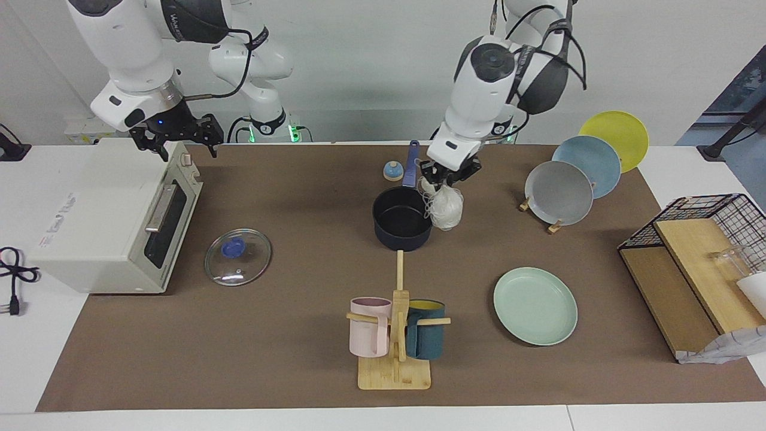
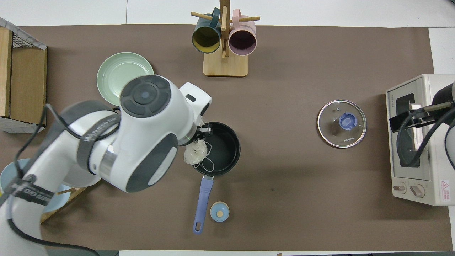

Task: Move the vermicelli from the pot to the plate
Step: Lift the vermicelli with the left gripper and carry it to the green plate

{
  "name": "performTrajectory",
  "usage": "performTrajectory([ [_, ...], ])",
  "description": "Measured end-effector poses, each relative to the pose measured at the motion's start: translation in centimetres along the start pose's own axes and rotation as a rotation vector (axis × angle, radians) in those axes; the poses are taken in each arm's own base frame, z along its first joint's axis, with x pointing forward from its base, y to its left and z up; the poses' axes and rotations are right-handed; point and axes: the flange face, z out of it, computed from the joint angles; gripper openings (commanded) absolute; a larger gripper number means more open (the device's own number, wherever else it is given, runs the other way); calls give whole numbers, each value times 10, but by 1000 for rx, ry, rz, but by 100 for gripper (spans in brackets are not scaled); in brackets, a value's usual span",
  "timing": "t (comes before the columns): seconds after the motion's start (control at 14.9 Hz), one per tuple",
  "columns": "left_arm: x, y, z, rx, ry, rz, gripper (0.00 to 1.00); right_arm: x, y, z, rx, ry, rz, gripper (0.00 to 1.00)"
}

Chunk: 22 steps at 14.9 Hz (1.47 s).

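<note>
My left gripper (image 1: 446,175) is shut on a whitish clump of vermicelli (image 1: 446,208) that hangs in the air over the pot's rim, on the side toward the left arm's end. It also shows in the overhead view (image 2: 196,155), under the gripper (image 2: 201,133). The dark navy pot (image 1: 401,225) stands mid-table, its inside black and bare, its blue handle (image 2: 203,201) pointing toward the robots. The mint-green plate (image 1: 535,305) lies bare, farther from the robots, toward the left arm's end. My right gripper (image 1: 178,136) is open and empty, raised over the toaster oven.
A glass lid (image 1: 237,256) lies beside the white toaster oven (image 1: 102,215). A mug stand (image 1: 395,335) stands farther out than the pot. A small blue lid (image 1: 392,172) lies beside the pot handle. A rack of plates (image 1: 559,191) and a wire basket (image 1: 694,263) are at the left arm's end.
</note>
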Motion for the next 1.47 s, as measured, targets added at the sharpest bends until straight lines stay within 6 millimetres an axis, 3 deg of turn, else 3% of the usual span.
performTrajectory([
  [0.13, 36, -56, -24, -35, 17, -27, 0, 5, 1, 8, 2, -16, 7, 100],
  [0.27, 66, -110, -25, -48, 25, -15, 0, 11, 5, 17, 5, -31, 14, 100],
  [0.4, 94, -149, -12, -56, 44, 5, 0, 13, 7, 21, 6, -37, 18, 100],
  [0.6, 137, -185, 29, -61, 79, 23, 0, 13, 6, 18, 5, -31, 17, 100],
  [0.8, 170, -191, 79, -42, 120, 33, 0, 12, 8, 16, 6, -28, 23, 100],
  [1.01, 188, -187, 116, -42, 143, 39, 0, 11, 16, 16, 8, -28, 37, 100],
  [1.21, 199, -187, 140, -41, 165, 67, 0, 10, 21, 17, 9, -29, 48, 100],
  [1.41, 204, -189, 152, -35, 175, 136, 0, 10, 22, 17, 9, -29, 50, 100],
  [1.47, 204, -189, 156, -35, 183, 145, 15, 10, 21, 16, 9, -28, 48, 100],
])
